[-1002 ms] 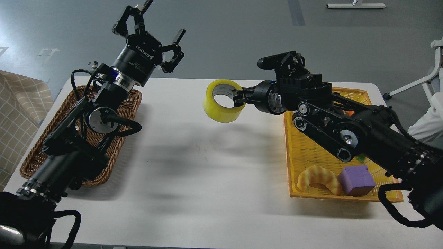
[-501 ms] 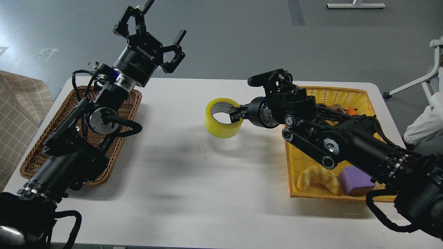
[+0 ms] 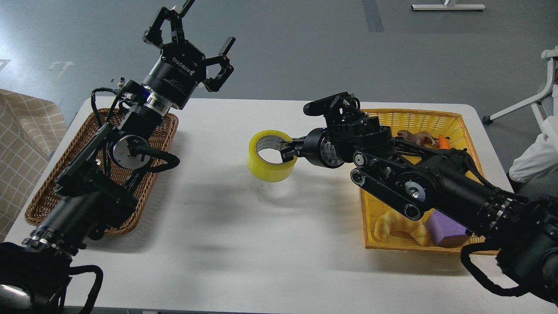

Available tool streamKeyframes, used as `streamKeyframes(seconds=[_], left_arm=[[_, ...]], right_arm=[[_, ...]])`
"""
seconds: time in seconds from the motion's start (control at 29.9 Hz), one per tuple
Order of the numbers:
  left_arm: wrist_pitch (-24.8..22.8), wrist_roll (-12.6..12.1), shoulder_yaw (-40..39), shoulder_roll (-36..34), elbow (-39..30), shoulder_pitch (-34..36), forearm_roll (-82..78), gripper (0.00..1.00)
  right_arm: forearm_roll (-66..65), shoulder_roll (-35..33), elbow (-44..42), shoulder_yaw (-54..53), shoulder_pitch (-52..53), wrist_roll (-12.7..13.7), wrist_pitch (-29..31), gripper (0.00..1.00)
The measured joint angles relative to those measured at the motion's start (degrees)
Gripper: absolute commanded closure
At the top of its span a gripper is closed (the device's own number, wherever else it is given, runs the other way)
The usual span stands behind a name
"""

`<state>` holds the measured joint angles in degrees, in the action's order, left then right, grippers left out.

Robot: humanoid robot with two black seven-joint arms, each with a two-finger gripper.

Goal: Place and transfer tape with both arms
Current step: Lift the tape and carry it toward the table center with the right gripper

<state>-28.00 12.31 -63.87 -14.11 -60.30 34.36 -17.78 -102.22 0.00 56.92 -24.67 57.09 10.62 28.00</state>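
Tape: the wide roll of translucent yellow packing tape with a grey-white cardboard core (image 3: 270, 157) sits near the middle of the white tabletop (image 3: 226, 244), low over it or just touching; you cannot tell which from this view.
Right claw: your black right claw (image 3: 287, 151) is clenched on the roll's near-side wall, one finger inside the core and the rest outside the rim.
Left claw: your black left claw (image 3: 192, 32) hangs released, fingers spread, raised well apart from the roll, beyond the brown wicker basket (image 3: 93, 168).
Surroundings: the yellow plastic basket (image 3: 453, 120) lies under your right arm, holding a yellow-brown croissant toy (image 3: 399, 226), a purple block (image 3: 444, 226) and some small items at the far end that are too small to name.
Risk, grip: you hold only one wall, so the roll could pivot or slip if you let go while it is tilted, and then roll away.
Risk, handover: if it lands too close to your right side, your left claw would have a long reach.
Risk, withdrawal: the inner finger could drag the roll as you pull back.
Writing: "ROBOTIQ" reads on the left claw's body; the smaller print below it is illegible.
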Motion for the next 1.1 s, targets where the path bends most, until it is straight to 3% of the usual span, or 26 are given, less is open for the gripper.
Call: streamKeyframes(seconds=[1.1], left_arm=[[0.00,-0.02,-0.11,0.03,-0.17,-0.08,0.03,0.02]], right_arm=[[-7.12,0.00,3.19,5.25,-4.23,0.09,0.00,1.00]])
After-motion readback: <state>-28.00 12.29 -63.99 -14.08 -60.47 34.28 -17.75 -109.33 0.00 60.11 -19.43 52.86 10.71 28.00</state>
